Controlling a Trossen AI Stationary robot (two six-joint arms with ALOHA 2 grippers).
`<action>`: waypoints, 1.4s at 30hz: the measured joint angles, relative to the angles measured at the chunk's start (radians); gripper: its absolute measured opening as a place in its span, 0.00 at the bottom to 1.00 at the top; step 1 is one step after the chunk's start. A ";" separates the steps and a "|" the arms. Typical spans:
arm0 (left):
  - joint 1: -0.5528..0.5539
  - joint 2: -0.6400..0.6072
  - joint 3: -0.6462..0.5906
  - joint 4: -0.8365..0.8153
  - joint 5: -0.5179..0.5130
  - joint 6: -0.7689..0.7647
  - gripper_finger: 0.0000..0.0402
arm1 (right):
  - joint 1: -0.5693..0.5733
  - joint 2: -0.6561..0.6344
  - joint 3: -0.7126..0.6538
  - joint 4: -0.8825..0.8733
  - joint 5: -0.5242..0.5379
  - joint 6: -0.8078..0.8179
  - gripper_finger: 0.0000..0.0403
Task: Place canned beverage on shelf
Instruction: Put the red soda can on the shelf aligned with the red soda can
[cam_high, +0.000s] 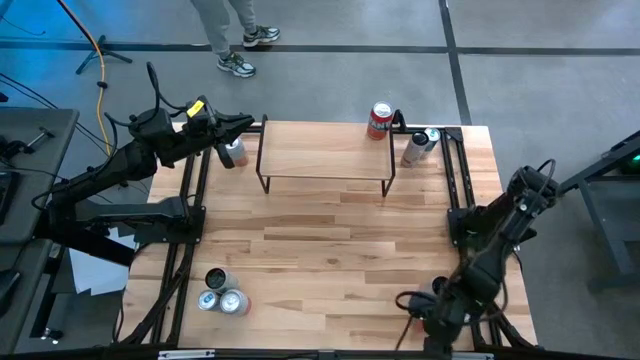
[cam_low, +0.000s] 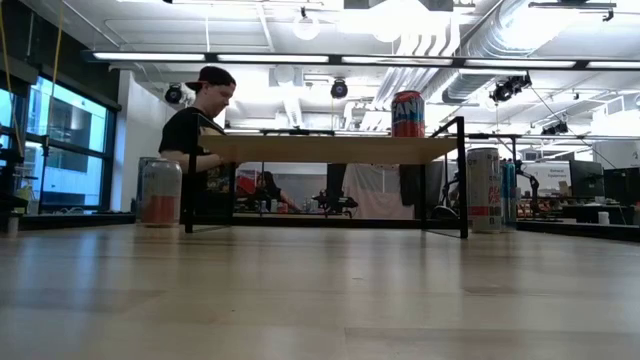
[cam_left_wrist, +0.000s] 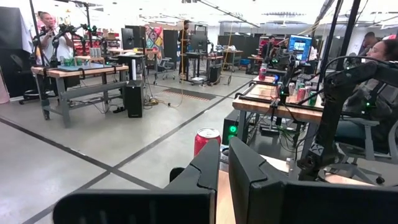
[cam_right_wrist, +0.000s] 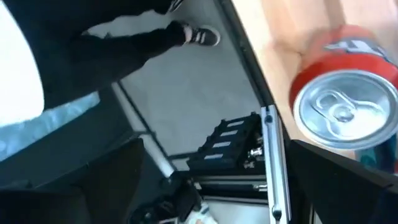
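Wooden tabletop (cam_high: 330, 250): shelf (cam_high: 325, 155) at twelve o'clock, red can (cam_high: 380, 120) set on it; left gripper (cam_high: 240, 124) pressed together at ten; right gripper (cam_high: 432, 300) spread at five.

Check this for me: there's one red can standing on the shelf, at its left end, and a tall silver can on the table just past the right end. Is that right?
Not quite. The red can stands at the right end of the shelf, not the left; the high view shows it at the far right corner, and the low view agrees. The rest holds: a tall silver can stands on the table just past the shelf's right end.
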 joint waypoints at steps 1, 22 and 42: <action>0.000 0.000 0.000 0.000 0.000 0.000 0.00 | 0.014 0.000 0.000 -0.005 0.021 0.017 0.96; 0.000 0.000 0.000 0.000 0.000 0.000 0.00 | 0.117 0.113 0.003 -0.182 0.263 0.181 0.96; 0.000 0.000 0.000 0.000 -0.001 -0.011 0.00 | 0.116 0.159 0.001 -0.194 0.310 0.240 0.96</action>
